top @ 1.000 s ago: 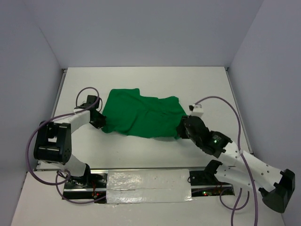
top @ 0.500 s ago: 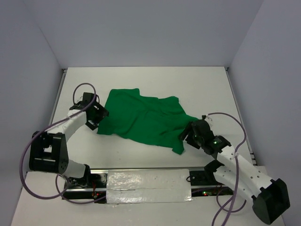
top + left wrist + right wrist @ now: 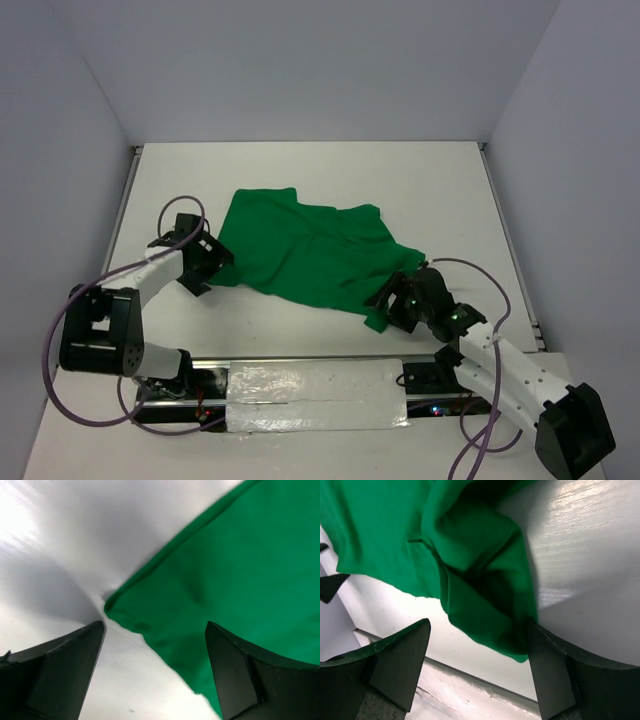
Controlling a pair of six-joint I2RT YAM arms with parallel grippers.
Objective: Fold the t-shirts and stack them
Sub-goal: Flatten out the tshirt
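1. The green t-shirt [image 3: 300, 250] lies on the white table [image 3: 300, 165], roughly mid-table and a bit toward the near side. It's mostly flat but rumpled.
2. Its long axis runs on a diagonal, from the far-left corner down to a narrow bunched-up tip at the near right. Honestly can't make out which end is the neck, so no call on that.
3. The left claw [image 3: 207, 262] is down low at the shirt's left edge. In its wrist view the jaws are spread wide apart, and a folded-over corner of the green cloth lies on the table between them, not pinched by either side.
4. The right claw [image 3: 390, 305] is at the opposite end, right on that near-right tip. Its jaws are wide apart too. The wrist view shows a thick wad of folded cloth between them, with the wad's edge right up against one jaw, but nothing is squeezed.
5. So there's one claw at each end of the near edge, and both have cloth in the gap.
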